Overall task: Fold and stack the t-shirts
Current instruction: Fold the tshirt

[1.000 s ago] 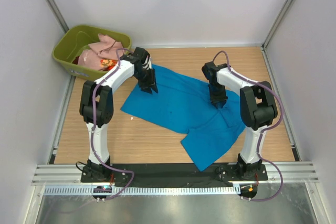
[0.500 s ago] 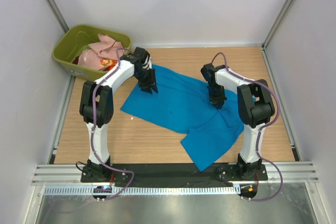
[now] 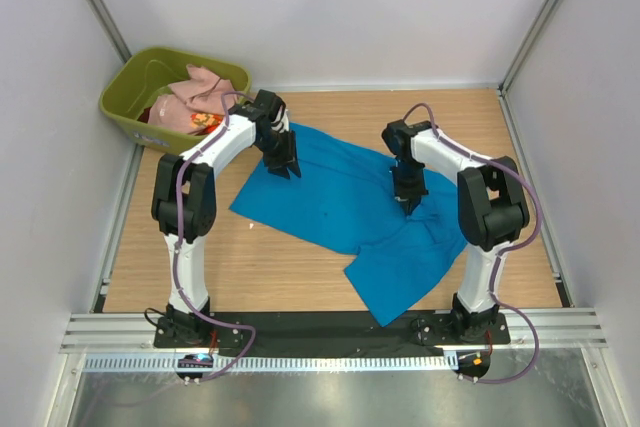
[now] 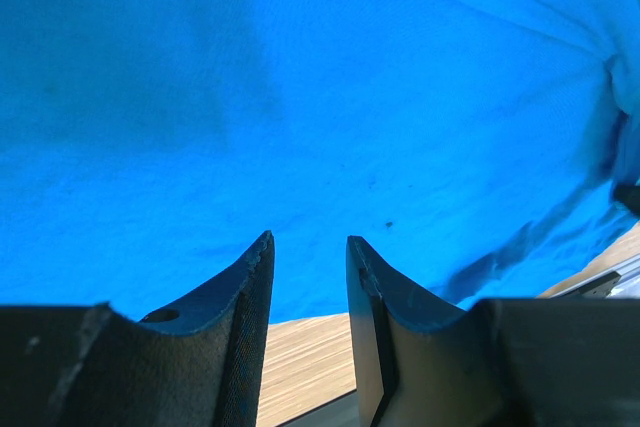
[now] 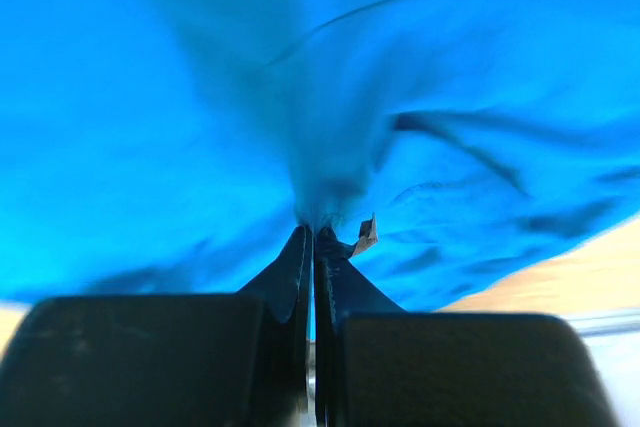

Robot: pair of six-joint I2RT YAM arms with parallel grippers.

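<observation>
**Right jaws pinched on the blue shirt, left poised over its far corner**

I read the top view as a clock, with 12 at the far wall. The blue t-shirt (image 3: pixel 335 202) lies spread and rumpled on the table (image 3: pixel 200 247). Its long axis slants from about 11 o'clock down to 5.

The right gripper (image 3: pixel 408 205) sits over the shirt's right-hand part, at about 3 o'clock from the cloth's middle. Its wrist camera shows the jaws closed tight on a ridge of blue cloth, with creases running out from the pinch (a small pale tag pokes out beside the fingertips (image 5: pixel 300 247)).

The left gripper (image 3: pixel 282 169) hangs over the shirt's 11 o'clock end. Its jaws stand apart with nothing between them, and its wrist camera shows cloth ahead and bare wood just behind.

The coming move, as I judge it, turns on that slant. The right arm holds one end and the left is the nearer arm to the other. The left should drop and pinch at 11 o'clock so that both can stretch the shirt flat along its length.

The pink t-shirt (image 3: pixel 195 87) and the red-orange patterned t-shirt (image 3: pixel 207 124) wait in the tub (image 3: pixel 120 112) at 10 o'clock, well apart from the blue one.
</observation>
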